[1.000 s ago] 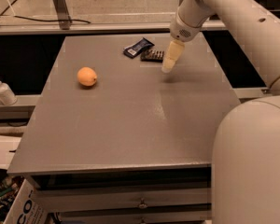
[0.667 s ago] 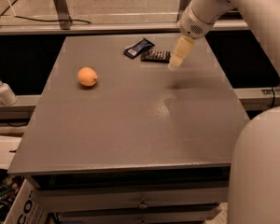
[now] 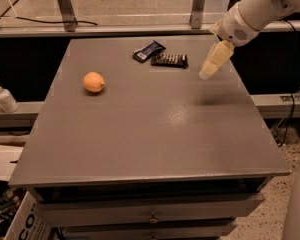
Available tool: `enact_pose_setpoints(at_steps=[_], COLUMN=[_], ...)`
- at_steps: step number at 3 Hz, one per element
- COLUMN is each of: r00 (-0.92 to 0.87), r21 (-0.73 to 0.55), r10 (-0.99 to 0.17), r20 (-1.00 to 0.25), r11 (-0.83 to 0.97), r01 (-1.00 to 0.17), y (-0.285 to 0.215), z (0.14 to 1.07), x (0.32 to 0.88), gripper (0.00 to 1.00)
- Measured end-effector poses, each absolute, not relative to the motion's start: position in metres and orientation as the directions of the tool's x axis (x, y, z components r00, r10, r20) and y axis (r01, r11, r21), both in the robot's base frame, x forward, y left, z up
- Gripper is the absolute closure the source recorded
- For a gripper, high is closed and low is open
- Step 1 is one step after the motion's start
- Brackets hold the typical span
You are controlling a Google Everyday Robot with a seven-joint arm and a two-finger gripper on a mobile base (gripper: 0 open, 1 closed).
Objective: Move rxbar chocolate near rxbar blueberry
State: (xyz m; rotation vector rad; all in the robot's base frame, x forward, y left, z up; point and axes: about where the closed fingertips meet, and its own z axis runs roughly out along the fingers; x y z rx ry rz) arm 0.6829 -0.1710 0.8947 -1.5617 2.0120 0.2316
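Observation:
The rxbar chocolate (image 3: pixel 169 60) is a long black-brown wrapper with pale lettering, lying flat at the back of the grey table (image 3: pixel 155 134). The rxbar blueberry (image 3: pixel 148 51) is a shorter navy wrapper with a white patch, lying just to its left and behind it, almost touching. My gripper (image 3: pixel 208 73) hangs on the white arm a little above the table, to the right of the chocolate bar and apart from it. It holds nothing.
An orange (image 3: pixel 93 82) sits on the left part of the table. A white pump bottle (image 3: pixel 4 98) stands on a ledge off the table's left side. A railing with posts (image 3: pixel 197 6) runs behind the table. Drawers (image 3: pixel 150 216) are under the front edge.
My gripper has moved right and a little up, away from the chocolate bar. Both bars and the orange have stayed in place.

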Motion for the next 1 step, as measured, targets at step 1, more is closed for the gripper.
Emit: enact_pose_setpoints(at_steps=[1], r00=[-0.159], r21=[-0.201], r10=[-0.825], r20=[-0.543], r11=[0.312], r01=[-0.929], y=[-0.1779], z=[0.8945], x=[0.68], gripper=[0.0])
